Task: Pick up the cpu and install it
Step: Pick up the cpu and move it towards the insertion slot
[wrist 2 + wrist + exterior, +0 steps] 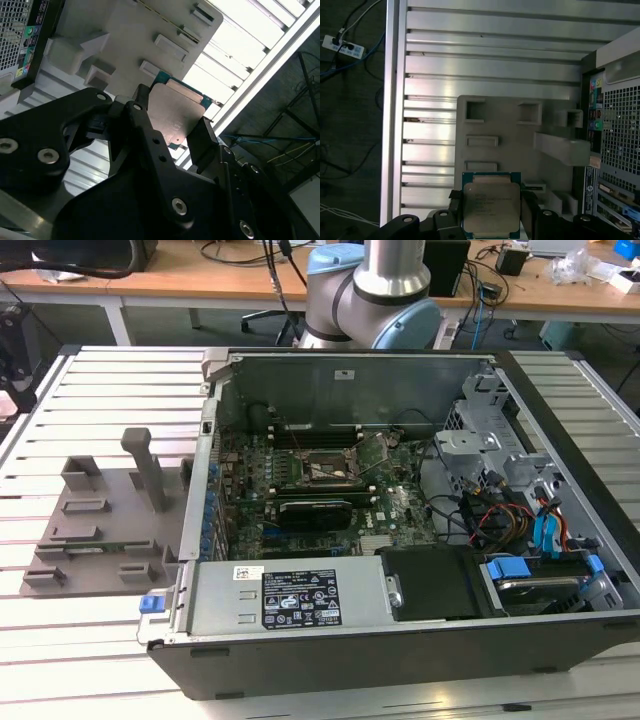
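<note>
Black fingers of the gripper stand closest to the lens in both wrist views, clamped on the cpu across two opposite edges. Finding: the chip is at the end effector itself, held between the pads, with its silvery lid turned toward the wrist cameras and its green rim showing past the fingertips. Beneath it lies the grey fixture plate on the slatted table. By appearance the chip hangs clear of the plate and sits in none of its recesses. In the exterior view the plate rests at the exterior view's left of the open computer case. The socket sits on the board inside that case, well apart from the plate toward the exterior view's right. Assessment: pickup done, chip not installed.
</note>
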`<act>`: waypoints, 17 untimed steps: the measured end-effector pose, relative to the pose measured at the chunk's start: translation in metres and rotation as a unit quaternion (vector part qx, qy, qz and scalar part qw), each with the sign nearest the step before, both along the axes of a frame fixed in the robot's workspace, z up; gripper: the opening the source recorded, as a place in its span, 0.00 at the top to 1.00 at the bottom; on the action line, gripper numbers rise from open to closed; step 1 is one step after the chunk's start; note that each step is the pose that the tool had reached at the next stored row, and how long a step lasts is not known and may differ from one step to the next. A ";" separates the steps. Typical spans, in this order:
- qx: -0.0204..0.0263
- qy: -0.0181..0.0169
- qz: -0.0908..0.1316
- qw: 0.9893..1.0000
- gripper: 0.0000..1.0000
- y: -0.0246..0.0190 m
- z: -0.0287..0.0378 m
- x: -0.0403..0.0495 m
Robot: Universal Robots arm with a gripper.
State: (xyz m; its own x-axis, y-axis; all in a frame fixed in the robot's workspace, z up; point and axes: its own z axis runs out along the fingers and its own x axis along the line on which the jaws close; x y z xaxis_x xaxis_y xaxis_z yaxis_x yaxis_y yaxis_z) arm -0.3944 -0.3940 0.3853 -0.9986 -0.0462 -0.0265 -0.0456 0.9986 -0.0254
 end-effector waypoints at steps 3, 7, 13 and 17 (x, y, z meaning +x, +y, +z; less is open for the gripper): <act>0.000 0.000 0.000 1.000 0.45 0.0000 0.0054 0.0000; 0.000 0.000 0.000 1.000 0.45 0.0000 0.0136 0.0000; 0.000 0.000 0.000 1.000 0.45 0.0000 0.0233 0.0000; 0.000 0.000 0.000 1.000 0.45 0.0000 0.0236 0.0001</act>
State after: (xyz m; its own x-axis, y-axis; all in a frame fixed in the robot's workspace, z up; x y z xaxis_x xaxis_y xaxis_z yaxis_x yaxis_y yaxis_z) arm -0.3943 -0.3941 0.4089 -0.9986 -0.0463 -0.0264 -0.0456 0.9986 -0.0254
